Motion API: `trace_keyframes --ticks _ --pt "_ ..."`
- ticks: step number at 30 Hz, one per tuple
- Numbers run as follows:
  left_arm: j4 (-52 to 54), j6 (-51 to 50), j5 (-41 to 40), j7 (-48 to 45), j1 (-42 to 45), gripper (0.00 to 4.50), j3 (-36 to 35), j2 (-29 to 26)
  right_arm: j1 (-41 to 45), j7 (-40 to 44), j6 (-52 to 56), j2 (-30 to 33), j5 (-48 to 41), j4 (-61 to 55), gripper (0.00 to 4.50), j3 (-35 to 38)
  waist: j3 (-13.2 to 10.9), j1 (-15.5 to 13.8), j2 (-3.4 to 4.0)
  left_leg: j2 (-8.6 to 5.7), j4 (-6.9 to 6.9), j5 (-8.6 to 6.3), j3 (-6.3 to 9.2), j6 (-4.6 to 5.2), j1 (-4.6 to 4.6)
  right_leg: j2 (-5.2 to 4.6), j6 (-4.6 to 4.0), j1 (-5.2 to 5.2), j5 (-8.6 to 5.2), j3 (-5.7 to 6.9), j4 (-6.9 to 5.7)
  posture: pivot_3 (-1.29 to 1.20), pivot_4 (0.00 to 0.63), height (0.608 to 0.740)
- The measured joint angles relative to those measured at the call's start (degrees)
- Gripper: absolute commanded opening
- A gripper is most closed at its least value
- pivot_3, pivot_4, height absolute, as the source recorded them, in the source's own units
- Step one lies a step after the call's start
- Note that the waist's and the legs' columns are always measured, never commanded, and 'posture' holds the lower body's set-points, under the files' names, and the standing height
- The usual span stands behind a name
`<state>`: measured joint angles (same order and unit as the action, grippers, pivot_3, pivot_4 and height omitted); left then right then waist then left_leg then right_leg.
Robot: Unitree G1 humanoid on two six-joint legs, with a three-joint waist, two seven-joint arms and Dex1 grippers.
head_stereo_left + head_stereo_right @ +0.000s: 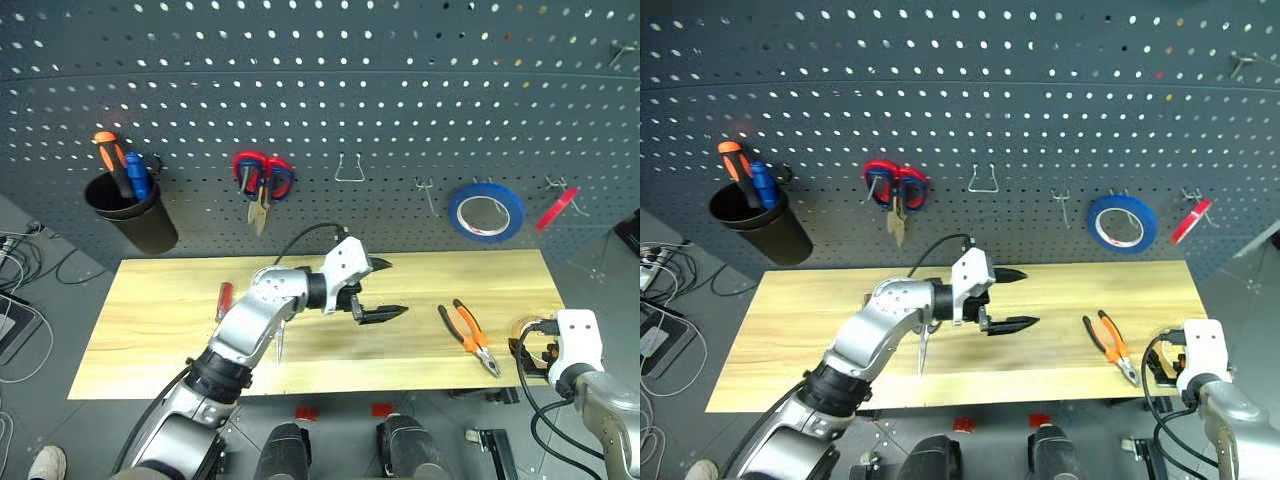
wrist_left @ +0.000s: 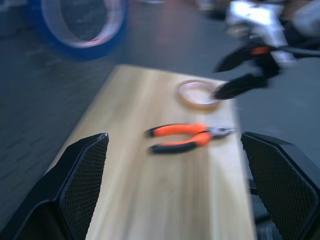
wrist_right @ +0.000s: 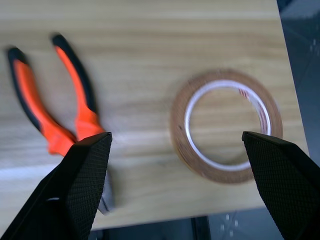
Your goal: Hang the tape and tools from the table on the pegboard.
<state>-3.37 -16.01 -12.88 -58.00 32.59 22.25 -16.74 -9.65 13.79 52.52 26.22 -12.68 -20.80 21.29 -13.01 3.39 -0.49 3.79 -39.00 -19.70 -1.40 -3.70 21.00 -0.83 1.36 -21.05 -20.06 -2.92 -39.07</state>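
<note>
My left gripper (image 1: 386, 289) hangs open over the middle of the table (image 1: 160, 310), pointing right toward the pliers (image 1: 468, 337) with orange-and-black handles, still well away from them. The yellow tape (image 3: 225, 172) lies flat at the table's right front corner. My right gripper (image 3: 175, 145) hovers open well above it, one finger beside the pliers (image 3: 55, 110) and one past the roll. The screwdriver's red handle (image 1: 225, 300) shows left of my left arm, and a thin metal tip (image 1: 282, 345) pokes out below the arm. The scissors are mostly hidden. The pegboard (image 1: 400, 90) rises behind.
On the pegboard hang red-handled scissors (image 1: 263, 178), a blue tape roll (image 1: 486, 212), a small red item (image 1: 556, 208) and a black cup (image 1: 130, 215) with orange and blue screwdrivers. Bare hooks (image 1: 348, 168) sit between the scissors and the blue roll. Cables lie at far left.
</note>
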Motion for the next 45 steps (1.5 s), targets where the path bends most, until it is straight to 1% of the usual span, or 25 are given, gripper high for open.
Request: trace_keyframes --ticks 2,4,5,10,12,13,19,22,31,32,33,34,37,43,44,45 --pt "-5.52 4.83 1.47 -2.43 2.41 4.5 1.56 1.86 1.74 0.36 -0.11 0.66 0.05 2.43 4.48 0.03 -0.88 0.29 -0.09 -0.04 -0.02 0.02 0.0 0.04 -0.02 0.0 0.09 -0.01 0.03 -0.05 0.0 -0.19 0.361 0.74" --pt "-10.48 9.25 3.09 -4.22 4.23 4.5 2.85 3.61 3.22 0.86 -0.82 1.34 0.16 4.53 4.48 -0.12 -1.91 0.46 -0.05 -0.05 -0.04 0.03 0.01 0.07 -0.02 0.0 0.12 -0.01 0.04 -0.2 -0.03 -0.19 0.368 0.74" --pt "-12.69 11.03 3.78 -5.05 4.92 4.5 3.4 4.3 3.77 1.06 -1.2 1.6 0.23 5.74 4.48 -0.28 -2.31 0.48 -0.09 -0.06 -0.04 0.03 0.0 0.07 0.0 0.01 0.12 -0.02 0.04 -0.25 -0.03 -0.19 0.392 0.74" --pt "-21.7 19.01 6.72 -8.85 8.43 4.5 5.14 7.7 6.38 2.47 -3.74 3.27 0.62 10.46 4.48 -1.95 -5.18 0.78 -0.17 -0.11 -0.18 0.04 -0.09 0.11 0.14 0.02 0.28 -0.13 0.13 -0.56 -0.1 -0.2 0.432 0.74" --pt "-24.82 21.94 7.77 -10.23 9.86 4.5 6.21 10.03 8.15 3.09 -4.57 4.02 0.62 12.28 4.48 -2.48 -5.98 0.86 -0.09 -0.09 -0.82 -0.1 -0.07 0.39 0.44 0.03 0.34 -0.27 0.16 -0.57 -0.27 -0.19 0.443 0.74" --pt "-26.1 23.32 8.11 -10.67 10.38 4.5 6.51 11.03 8.76 3.39 -5.02 4.36 0.62 12.61 4.48 -2.53 -6.45 0.92 -0.1 -0.1 -1.08 -0.21 -0.04 0.59 0.6 0.04 0.34 -0.42 0.16 -0.65 -0.81 -0.19 0.443 0.74" --pt "-31.61 28.61 9.71 -12.54 11.78 4.5 6.65 14.2 12.63 4.22 -7.82 5.51 0.82 19.53 4.48 -3.33 -7.99 1.22 -0.16 -0.14 -1.51 -0.24 -0.06 0.65 0.9 -0.01 0.44 -0.7 0.2 -0.7 -0.89 -0.19 0.462 0.74" --pt "-33.13 30.28 10.38 -12.74 12.34 4.5 6.69 15.87 15.45 4.25 -8.44 5.94 0.69 23.19 4.48 -3.25 -8.76 1.36 -0.15 -0.15 -1.81 -0.35 -0.09 0.85 1.04 -0.02 0.65 -0.74 0.09 -0.76 -0.95 -0.19 0.465 0.74" --pt "-38.66 34.22 13.41 -9.63 15.32 4.5 5.95 17.09 18.08 5.02 -8.56 6.24 0.18 26.08 4.48 -3.06 -9.26 1.36 -0.51 -0.15 -1.82 -0.37 -0.13 0.89 1.05 -0.09 0.72 -0.76 0.12 -0.73 -0.93 -0.17 0.468 0.74" --pt "-39.48 34.56 13.92 -8.9 15.8 4.5 5.74 17.1 18.22 5.22 -8.66 6.25 0.18 26.3 4.06 -3.09 -9.3 1.36 -0.57 -0.14 -1.81 -0.37 -0.12 0.89 1.05 -0.09 0.75 -0.77 0.14 -0.72 -0.91 -0.16 0.473 0.74" --pt "-40.11 35.1 14.23 -8.56 16.14 4.5 5.47 17.08 18.24 5.53 -8.88 6.25 0.17 26.43 3.89 -3.21 -9.31 1.36 -0.59 -0.15 -1.81 -0.38 -0.13 0.89 1.04 -0.09 0.75 -0.77 0.14 -0.71 -0.92 -0.16 0.469 0.74" --pt "-40.43 35.4 14.52 -8.18 16.49 4.5 5.31 16.95 18.24 5.93 -9.04 6.25 0.19 26.43 3.59 -3.49 -9.34 1.36 -0.6 -0.15 -1.81 -0.37 -0.13 0.89 1.05 -0.09 0.75 -0.77 0.14 -0.7 -0.91 -0.16 0.467 0.74" --pt "-40.96 36.51 15.47 -7.46 16.63 4.5 4.7 16.38 18.15 6.22 -9.59 6.25 0.29 26.16 2.59 -4.66 -9.34 1.36 -0.61 -0.14 -1.81 -0.38 -0.15 0.89 1.03 -0.11 0.76 -0.77 0.14 -0.68 -0.9 -0.15 0.455 0.74" --pt "-41.68 37.27 16.6 -7.13 16.5 4.5 4.24 14.57 17.56 4.77 -10.74 6.26 1.61 26.17 0.62 -5.62 -9.34 0.98 -0.61 -0.15 -1.81 -0.37 -0.13 0.89 1.06 -0.22 0.82 -0.89 0.17 -0.59 -0.93 -0.14 0.451 0.74" --pt "-41.65 37.34 16.61 -7.22 16.49 4.5 4.24 14.6 17.6 4.72 -10.8 6.26 2.04 26.15 0.46 -5.72 -9.33 0.89 -0.61 -0.16 -1.81 -0.37 -0.14 0.89 1.08 -0.24 0.86 -0.92 0.19 -0.61 -0.92 -0.14 0.451 0.74" --pt "-41.64 37.36 16.61 -7.34 16.48 4.5 4.25 14.6 17.61 4.7 -10.84 6.26 2.3 26.16 0.46 -5.78 -9.34 0.84 -0.61 -0.16 -1.81 -0.37 -0.15 0.89 1.09 -0.25 0.88 -0.95 0.21 -0.61 -0.92 -0.13 0.445 0.74"
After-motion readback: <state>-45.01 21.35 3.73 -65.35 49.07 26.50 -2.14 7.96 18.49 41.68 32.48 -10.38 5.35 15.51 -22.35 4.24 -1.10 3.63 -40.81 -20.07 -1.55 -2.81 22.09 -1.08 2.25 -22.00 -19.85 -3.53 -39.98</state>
